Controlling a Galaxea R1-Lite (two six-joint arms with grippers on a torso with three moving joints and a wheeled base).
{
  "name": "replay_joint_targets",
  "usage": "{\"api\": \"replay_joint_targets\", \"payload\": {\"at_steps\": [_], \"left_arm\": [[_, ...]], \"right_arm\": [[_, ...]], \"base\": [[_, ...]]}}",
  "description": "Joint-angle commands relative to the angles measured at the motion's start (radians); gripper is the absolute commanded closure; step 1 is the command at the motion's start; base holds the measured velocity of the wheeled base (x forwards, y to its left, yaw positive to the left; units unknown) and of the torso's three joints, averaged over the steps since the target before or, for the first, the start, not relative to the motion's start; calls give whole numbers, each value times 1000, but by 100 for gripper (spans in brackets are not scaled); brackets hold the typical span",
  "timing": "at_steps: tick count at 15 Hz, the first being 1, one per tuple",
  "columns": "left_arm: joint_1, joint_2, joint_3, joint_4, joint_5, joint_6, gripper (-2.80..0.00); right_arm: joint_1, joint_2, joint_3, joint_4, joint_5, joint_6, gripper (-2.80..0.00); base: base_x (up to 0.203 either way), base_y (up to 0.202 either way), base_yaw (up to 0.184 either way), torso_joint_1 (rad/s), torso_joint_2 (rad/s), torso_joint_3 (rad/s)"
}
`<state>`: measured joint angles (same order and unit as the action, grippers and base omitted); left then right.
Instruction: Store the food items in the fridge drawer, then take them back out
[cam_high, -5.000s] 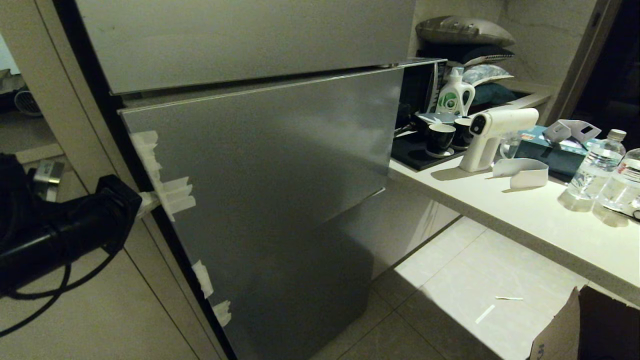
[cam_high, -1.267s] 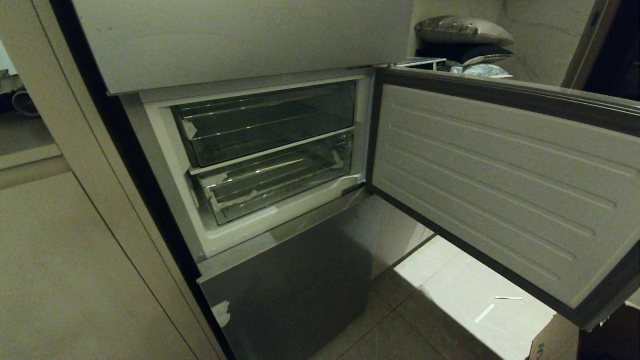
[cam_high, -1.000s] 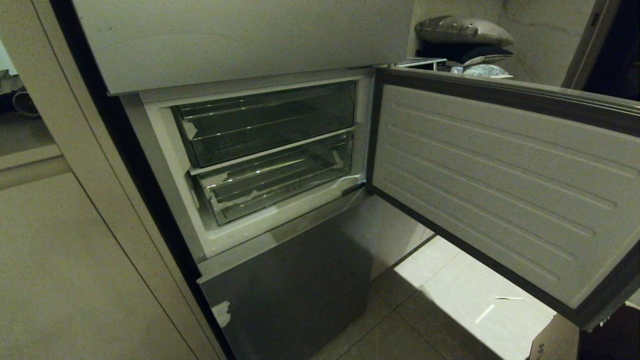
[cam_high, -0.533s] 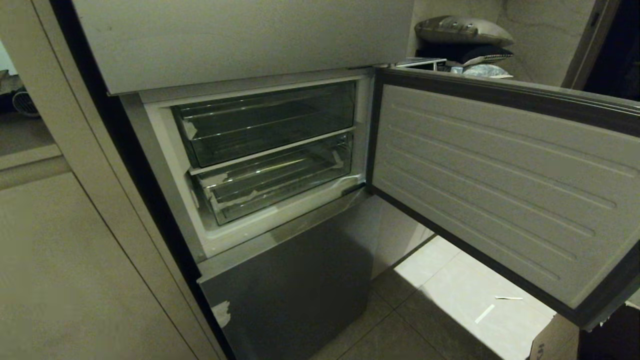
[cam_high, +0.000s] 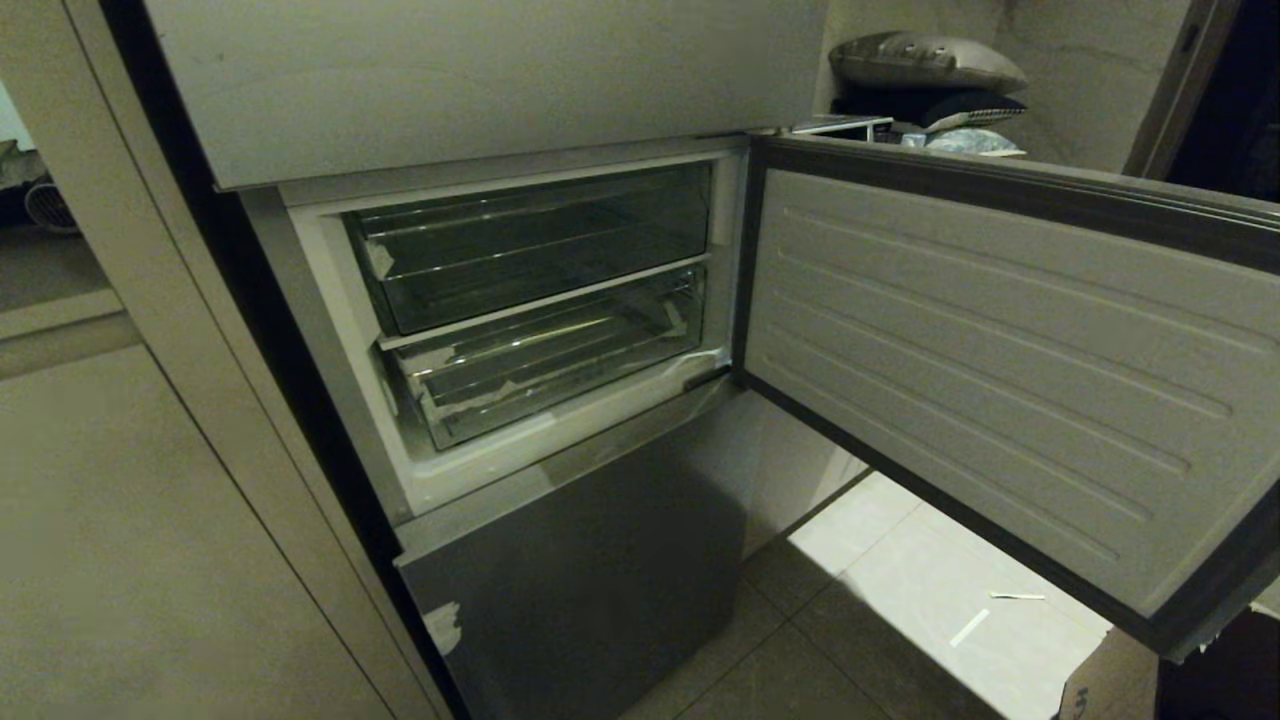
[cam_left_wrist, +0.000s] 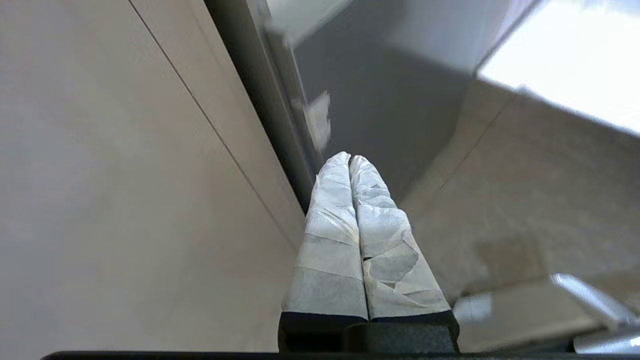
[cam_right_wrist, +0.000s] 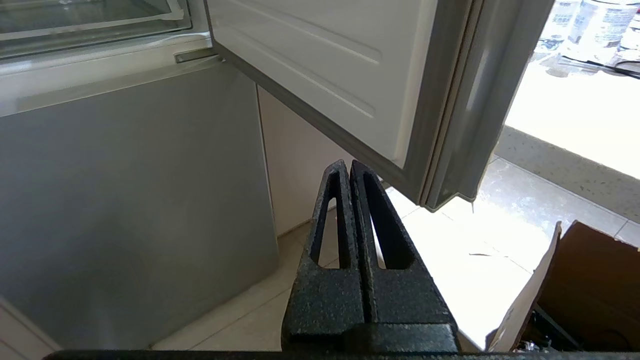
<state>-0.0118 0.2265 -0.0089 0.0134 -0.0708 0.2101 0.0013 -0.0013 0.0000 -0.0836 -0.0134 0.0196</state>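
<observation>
Fridge door (cam_high: 1000, 380) swung wide. Fridge drawer (cam_high: 545, 365), lower of two clear bins, pushed in, long axis across the opening. No food items seen. Left pincer (cam_left_wrist: 348, 162) clenched, empty, low beside the cabinet; nearer. Right pincer (cam_right_wrist: 348, 167) clenched, empty, under the door.

We're looking at a dim kitchen corner here, pretty moody lighting overall. A tall steel fridge (cam_high: 480, 90) fills most of the scene, with its middle door (cam_high: 1010, 370) swung wide open to the right, ribbed white inner lining facing us. Left of the fridge we've got plain beige cabinet panels (cam_high: 150, 540). The floor (cam_high: 900, 590) is pale glossy tile, and a bright patch of light falls on it under the open door. Up in the back right corner we see pillows (cam_high: 925, 62) stacked against a pale wall (cam_high: 1090, 60), and a cardboard box (cam_high: 1110, 680) pokes in at the bottom right.
</observation>
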Motion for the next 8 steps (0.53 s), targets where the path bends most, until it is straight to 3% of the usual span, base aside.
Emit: {"api": "replay_joint_targets", "payload": {"at_steps": [1,4,8], "left_arm": [[-3,-163,0,5,6,-14,0],[4,-225,9,-10,58,-132,0],[3,-226,9,-12,62,-146,0]], "right_arm": [[0,0,31,-1,0,0,0],[0,0,31,-1,0,0,0],[0,0,31,-1,0,0,0]], "base": [[0,0,0,0,0,0],[0,0,0,0,0,0],[0,0,0,0,0,0]]}}
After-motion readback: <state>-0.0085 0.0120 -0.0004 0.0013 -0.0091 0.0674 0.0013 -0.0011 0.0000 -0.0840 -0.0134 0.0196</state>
